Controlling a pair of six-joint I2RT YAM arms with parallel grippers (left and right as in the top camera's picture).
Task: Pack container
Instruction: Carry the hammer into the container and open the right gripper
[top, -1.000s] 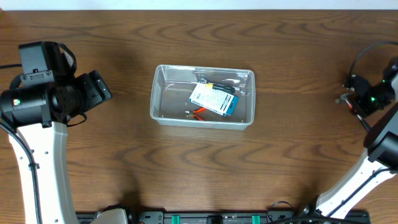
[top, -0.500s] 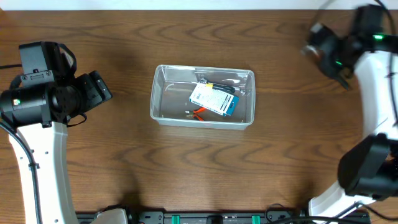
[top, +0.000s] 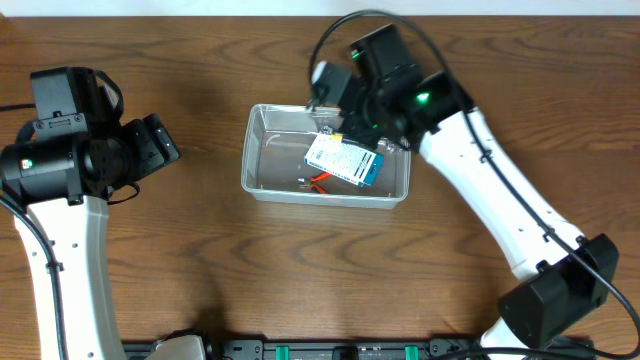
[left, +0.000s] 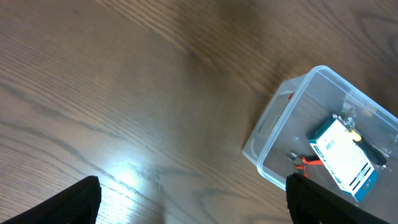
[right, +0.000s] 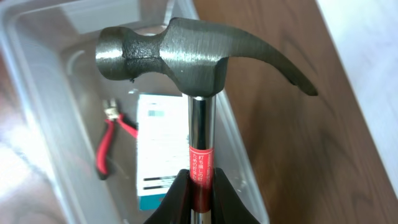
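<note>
A dark brown table (top: 300, 260) with wavy wood grain fills every view. A pale strip (top: 200, 6) runs beyond its far edge, and a black rail (top: 340, 351) along the near one. A soft white glare (left: 124, 171) lies on the wood

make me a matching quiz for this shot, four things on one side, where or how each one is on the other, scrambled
Things:
1 hammer
2 pliers
3 cardboard box
4 left end effector

States:
a blue and white, lying in the tub
b open, over the bare table
c gripped by the right end effector
d red handles, lying in the tub

Pairs: 1-c, 2-d, 3-a, 4-b
</note>
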